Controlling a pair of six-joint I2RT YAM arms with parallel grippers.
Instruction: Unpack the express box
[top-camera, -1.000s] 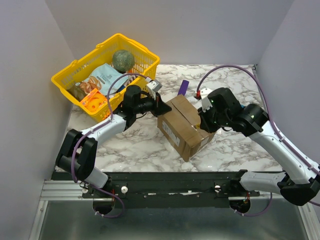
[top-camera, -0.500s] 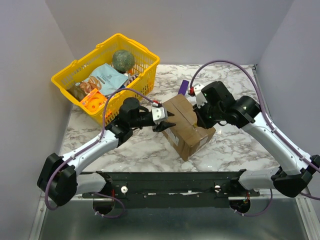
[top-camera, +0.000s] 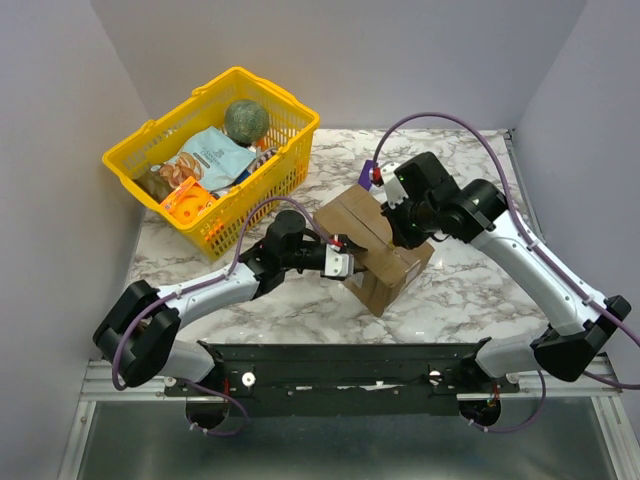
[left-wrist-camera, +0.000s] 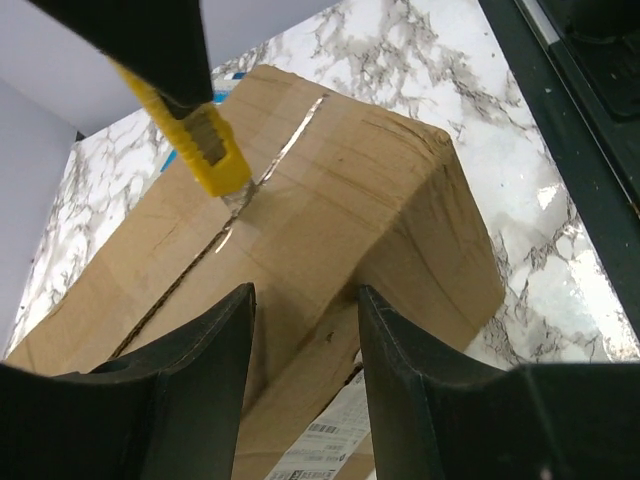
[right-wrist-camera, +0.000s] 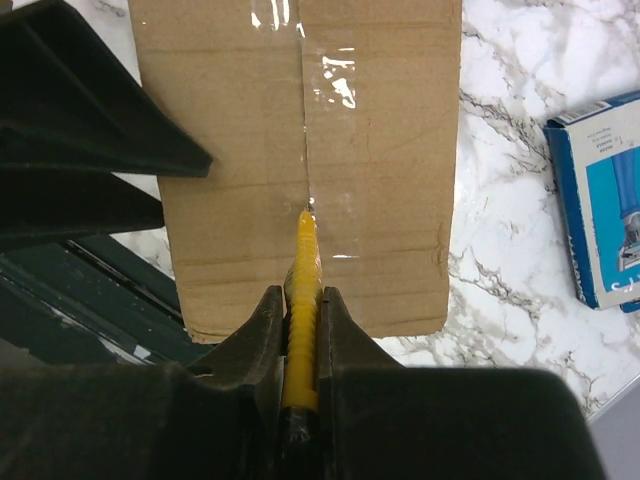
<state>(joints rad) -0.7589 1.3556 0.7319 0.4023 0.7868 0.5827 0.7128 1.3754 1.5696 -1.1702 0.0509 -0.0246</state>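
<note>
The express box is a brown carton lying skewed at mid-table, with a taped seam along its top and a printed label on its near side. My right gripper is shut on a yellow utility knife and hangs over the box. The knife's blade tip rests on the tape seam. My left gripper is open at the box's near-left upper edge, one finger on each side of that edge. In the top view it sits against the carton's left side.
A yellow plastic basket with groceries stands at the back left. A slim purple-blue box lies just behind the carton, and in the right wrist view another, blue-and-white box is to its right. Grey walls close in on both sides.
My left gripper has opened and swung from the carton's far-left side to its near-left edge. My right arm has shifted back and left over the carton with the knife.
</note>
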